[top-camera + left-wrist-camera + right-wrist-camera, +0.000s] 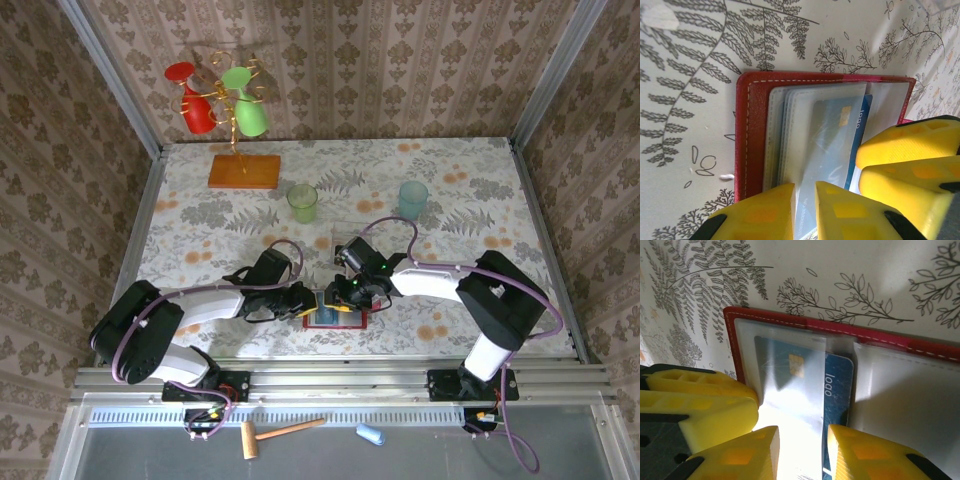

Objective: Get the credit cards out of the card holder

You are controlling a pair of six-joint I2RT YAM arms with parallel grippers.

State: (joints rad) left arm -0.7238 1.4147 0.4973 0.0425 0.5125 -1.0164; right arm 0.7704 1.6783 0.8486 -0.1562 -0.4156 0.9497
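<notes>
Card holder (752, 130) lies open; left jaws, parted, straddle its clear sleeves (790, 140); right jaws, parted, straddle the blue credit card (837, 385).

The red book-fold card holder (335, 318) lies at 6 o'clock on the floral worktop (450, 170), a blue credit card (837, 385) tucked in it; a teal plastic cup (413, 199) stands at its 1 o'clock.

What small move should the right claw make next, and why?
Probably close the right claw on the blue card: its edge pokes out of the clear sleeve, between the open fingers, and the left claw sits on the card holder.
</notes>
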